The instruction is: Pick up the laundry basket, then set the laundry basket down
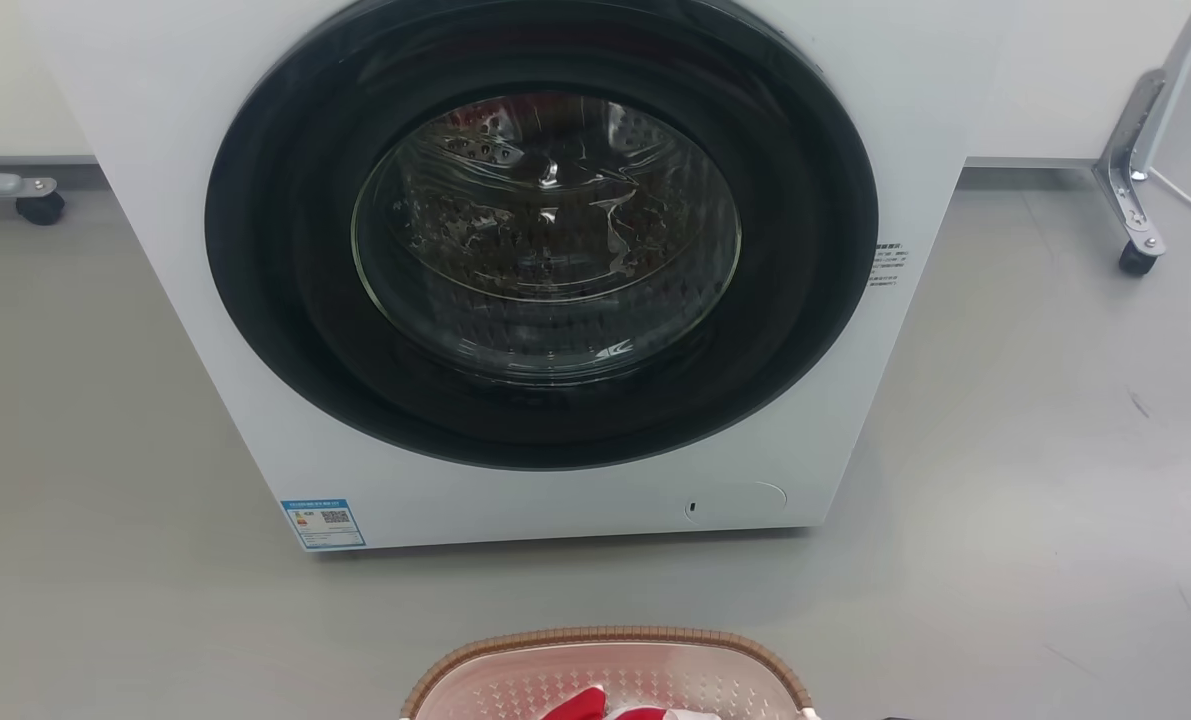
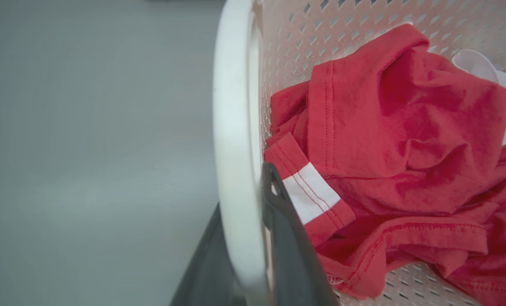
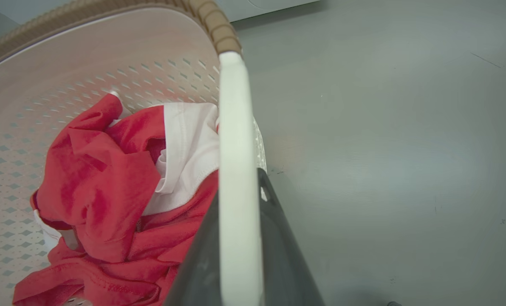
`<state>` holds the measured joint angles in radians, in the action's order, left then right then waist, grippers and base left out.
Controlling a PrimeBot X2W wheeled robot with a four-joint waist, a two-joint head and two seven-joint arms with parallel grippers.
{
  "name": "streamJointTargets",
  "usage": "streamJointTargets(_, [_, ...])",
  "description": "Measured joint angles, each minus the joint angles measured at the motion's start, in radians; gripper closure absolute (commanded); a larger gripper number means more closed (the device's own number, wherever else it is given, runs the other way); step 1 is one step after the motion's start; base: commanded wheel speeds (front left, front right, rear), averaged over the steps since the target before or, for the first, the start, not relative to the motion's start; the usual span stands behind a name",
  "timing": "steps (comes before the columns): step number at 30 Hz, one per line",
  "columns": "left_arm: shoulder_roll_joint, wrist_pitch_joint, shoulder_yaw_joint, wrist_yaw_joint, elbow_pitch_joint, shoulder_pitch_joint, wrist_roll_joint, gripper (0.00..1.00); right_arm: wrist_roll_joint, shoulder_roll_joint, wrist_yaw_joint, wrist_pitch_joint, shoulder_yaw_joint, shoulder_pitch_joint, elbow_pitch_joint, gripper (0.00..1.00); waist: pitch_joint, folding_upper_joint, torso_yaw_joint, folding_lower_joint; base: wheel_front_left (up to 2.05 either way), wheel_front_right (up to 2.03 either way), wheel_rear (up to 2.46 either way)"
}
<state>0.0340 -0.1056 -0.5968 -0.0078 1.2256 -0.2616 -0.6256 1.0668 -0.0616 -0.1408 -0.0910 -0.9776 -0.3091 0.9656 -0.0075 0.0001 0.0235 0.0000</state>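
Near the white front-loading washer point(image 1: 555, 510), left hand point(image 2: 244, 191) and right hand point(image 3: 236, 191) each grip white handles point(image 2: 231, 106) of the cream-pink perforated plastic laundry basket point(image 1: 605, 636).

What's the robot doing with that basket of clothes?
The robot grips the laundry basket by both white handles: the left gripper clamps one, the right gripper the other. Red and white clothes lie inside. The basket is in front of a washing machine with its door shut. I can't tell whether it's off the floor yet.
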Motion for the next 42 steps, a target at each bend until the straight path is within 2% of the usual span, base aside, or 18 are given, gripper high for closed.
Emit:
streamJointTargets(32, [0.0,-0.003,-0.016,-0.001,0.019,0.004,-0.007,1.0,0.089,0.0,0.0,-0.034,-0.088,-0.004,0.018,1.0,0.002,0.0,-0.003,0.0,0.0,0.0,0.0])
streamJointTargets(42, [0.0,-0.02,0.002,0.0,0.019,-0.013,-0.042,1.0,0.105,0.0,0.0,-0.051,-0.105,-0.042,0.02,1.0,0.048,0.0,-0.007,0.0,0.0,0.0,0.0])
